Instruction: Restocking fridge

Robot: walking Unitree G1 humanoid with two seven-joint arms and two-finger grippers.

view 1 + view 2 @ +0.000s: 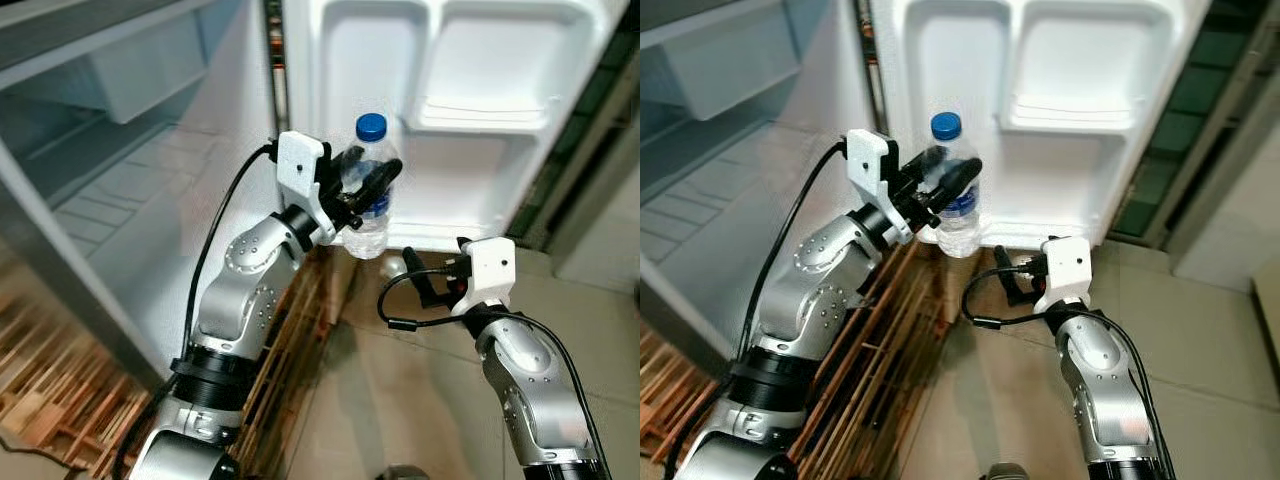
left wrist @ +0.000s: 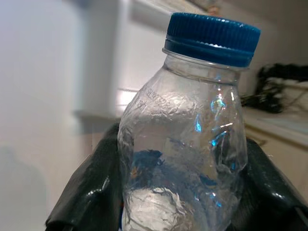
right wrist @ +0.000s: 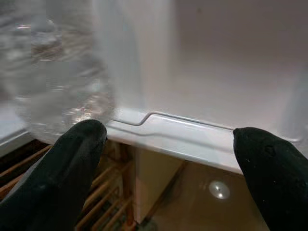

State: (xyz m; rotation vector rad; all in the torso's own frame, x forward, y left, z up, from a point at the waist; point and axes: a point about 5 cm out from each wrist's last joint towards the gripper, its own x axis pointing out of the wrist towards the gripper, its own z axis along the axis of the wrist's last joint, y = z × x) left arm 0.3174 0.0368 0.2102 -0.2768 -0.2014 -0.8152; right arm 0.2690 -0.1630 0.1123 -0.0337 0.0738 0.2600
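- Left gripper (image 1: pixel 368 186) is clamping its fingers around a blue-capped bottle (image 1: pixel 371 200), upright before the fridge door (image 1: pixel 450 120); label writing unreadable.
- Right gripper (image 1: pixel 425 278) is hovering below, fingers spread wide, holding nothing.

A slatted wooden pallet (image 1: pixel 60 370) lies on the floor at lower left, beside pale beige floor tiles (image 1: pixel 400 400) running to the right.

Left gripper (image 1: pixel 368 186) raised, fingers clamped — right gripper (image 3: pixel 168 159) lower, fingers spread wide, arm bent upward
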